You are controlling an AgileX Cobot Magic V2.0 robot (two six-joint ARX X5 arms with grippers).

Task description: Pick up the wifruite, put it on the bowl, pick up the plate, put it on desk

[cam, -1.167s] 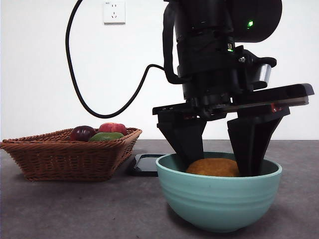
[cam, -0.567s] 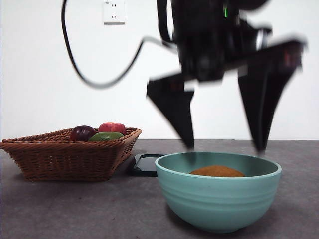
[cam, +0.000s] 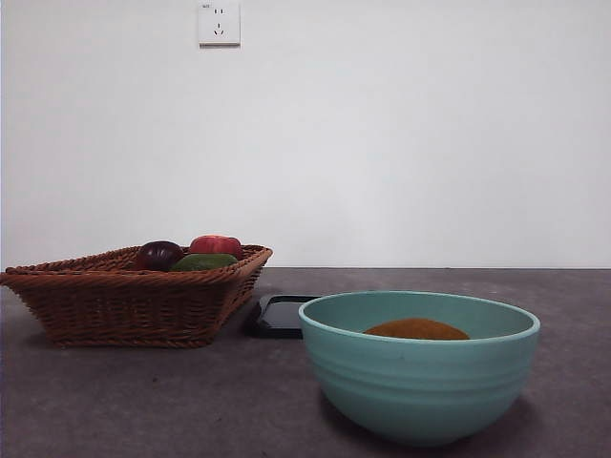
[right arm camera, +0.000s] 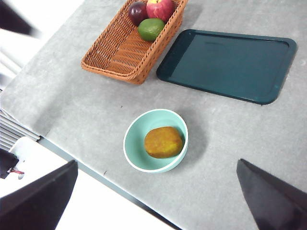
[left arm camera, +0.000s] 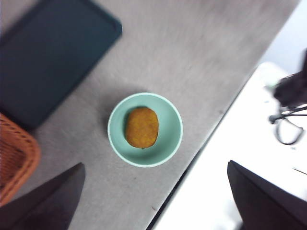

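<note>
The orange-brown wifruite (cam: 416, 329) lies inside the mint-teal bowl (cam: 420, 382) at the front of the desk (cam: 143, 401). Both wrist views look down on it from high up: wifruite (left arm camera: 142, 127) in the bowl (left arm camera: 116, 139), and wifruite (right arm camera: 163, 142) in the bowl (right arm camera: 132, 148). The plate (right arm camera: 225, 64) is a flat dark teal tray lying on the desk behind the bowl, a thin dark edge (cam: 282, 315) in the front view. My left gripper (left arm camera: 154, 165) and right gripper (right arm camera: 157, 163) both hang open far above the bowl, holding nothing. Neither arm shows in the front view.
A brown wicker basket (cam: 124, 296) stands left of the plate, holding a dark purple fruit (right arm camera: 138, 11), a red apple (right arm camera: 160, 7) and a green fruit (right arm camera: 151, 28). The desk's front edge (right arm camera: 91, 175) runs close by the bowl.
The gripper that stood open around the wifruite in the bowl rose straight up and left the front view. The wifruite stayed in the bowl.
</note>
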